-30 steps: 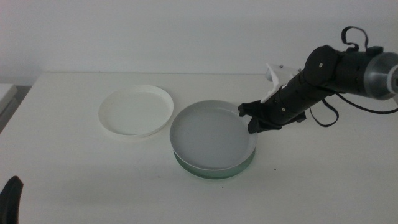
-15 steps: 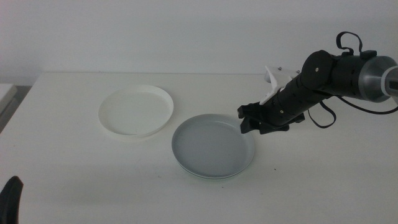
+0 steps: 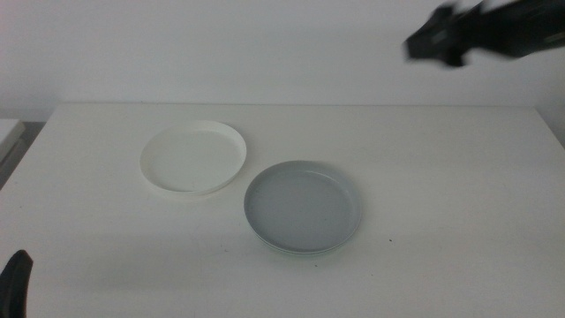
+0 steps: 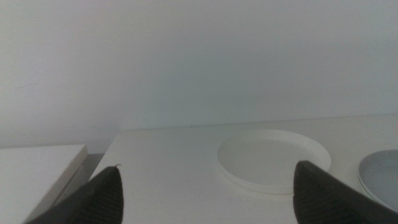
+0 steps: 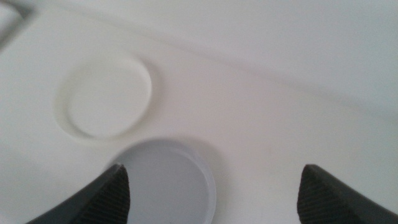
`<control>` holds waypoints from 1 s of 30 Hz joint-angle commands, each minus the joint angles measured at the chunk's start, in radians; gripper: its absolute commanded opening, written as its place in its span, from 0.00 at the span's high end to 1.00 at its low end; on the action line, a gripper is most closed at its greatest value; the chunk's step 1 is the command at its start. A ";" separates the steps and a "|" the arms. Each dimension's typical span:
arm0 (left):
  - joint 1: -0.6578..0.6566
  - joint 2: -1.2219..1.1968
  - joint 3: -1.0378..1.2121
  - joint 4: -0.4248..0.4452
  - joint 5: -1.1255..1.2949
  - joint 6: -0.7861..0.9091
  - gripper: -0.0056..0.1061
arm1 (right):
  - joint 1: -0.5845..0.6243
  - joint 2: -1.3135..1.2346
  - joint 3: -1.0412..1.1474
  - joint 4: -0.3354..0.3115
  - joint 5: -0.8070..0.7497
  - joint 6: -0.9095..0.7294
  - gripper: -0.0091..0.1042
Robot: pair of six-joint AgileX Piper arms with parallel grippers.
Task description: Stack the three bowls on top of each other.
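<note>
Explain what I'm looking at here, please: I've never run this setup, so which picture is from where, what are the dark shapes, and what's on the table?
There are two robot arms at a white table, each ending in a two-jaw gripper. The wide picture looks down on the table from the front. The other two come from cameras on the arms' wrists; the dark wedges at their bottom corners are that gripper's own jaws.

The right gripper is the blurred dark shape high at the upper right, open and holding nothing. The left gripper is also open and empty; only a dark tip shows at the wide picture's bottom left corner.

On the table lie a white bowl and, beside it, a grey bowl nested on a pale green bowl, which shows only as a thin edge.
</note>
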 commanded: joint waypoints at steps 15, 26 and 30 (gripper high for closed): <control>0.000 -0.003 0.000 -0.006 -0.009 -0.002 0.11 | -0.010 -0.673 0.459 0.146 0.031 -0.250 0.25; 0.000 -0.003 0.000 -0.006 -0.009 0.000 0.11 | -0.010 -0.679 0.459 0.154 0.069 -0.212 0.10; 0.000 -0.003 0.000 -0.006 -0.009 0.000 0.11 | -0.010 -0.679 0.459 0.150 0.071 -0.203 0.10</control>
